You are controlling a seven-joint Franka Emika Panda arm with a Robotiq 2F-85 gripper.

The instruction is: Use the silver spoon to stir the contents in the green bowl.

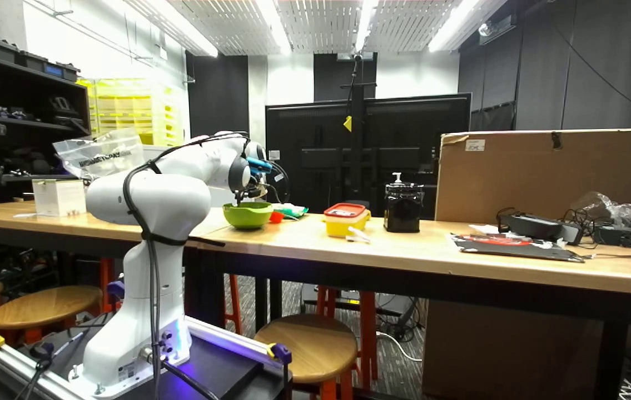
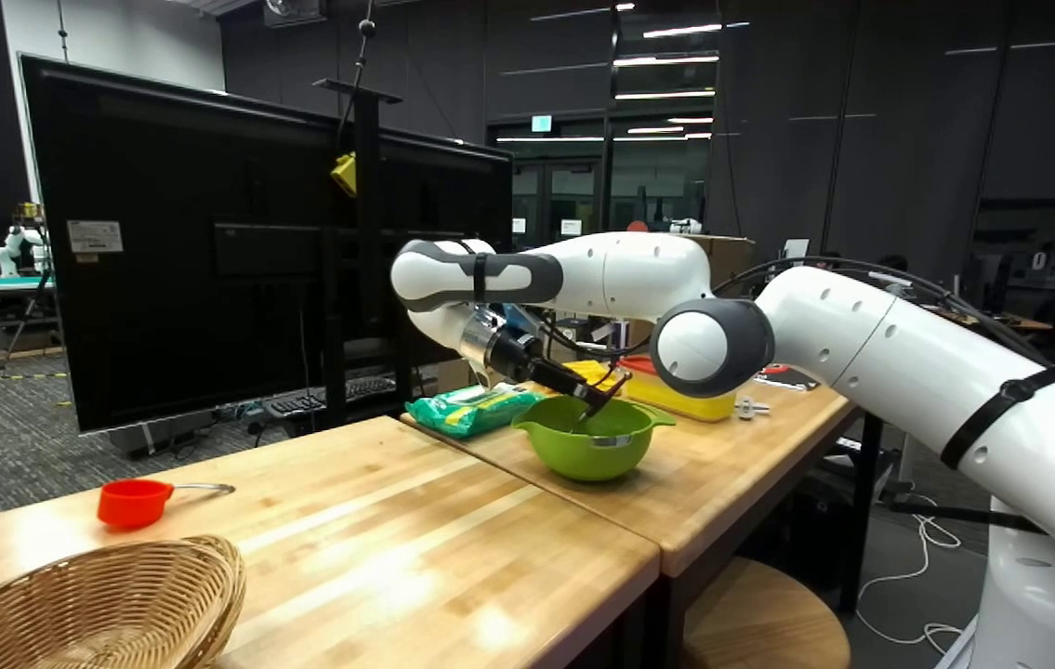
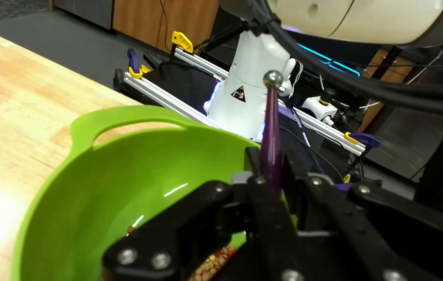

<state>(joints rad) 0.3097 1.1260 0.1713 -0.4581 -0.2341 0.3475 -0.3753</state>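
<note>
In the green bowl (image 3: 127, 171) lie brown and red bits (image 3: 207, 268).

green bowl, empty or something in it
Not empty: in the wrist view, small tan and red pieces lie in the green bowl. How full, I cannot tell; the pincer hides part of the inside.

Bright ceiling lights (image 1: 273, 25) glare near 12 o'clock in an exterior view, with the wall (image 1: 104, 64) at 10 washed out and a violet glow beside the robot base (image 1: 132, 344) toward 7. In an exterior view, the table (image 2: 397, 576) shines white toward 7 o'clock; dark glass (image 2: 662, 107) at 1 mirrors bright streaks. In the wrist view, the green bowl (image 3: 139, 171) glints between 7 and 8 o'clock; the gripper (image 3: 271, 164) looks dark and slightly soft.
</note>
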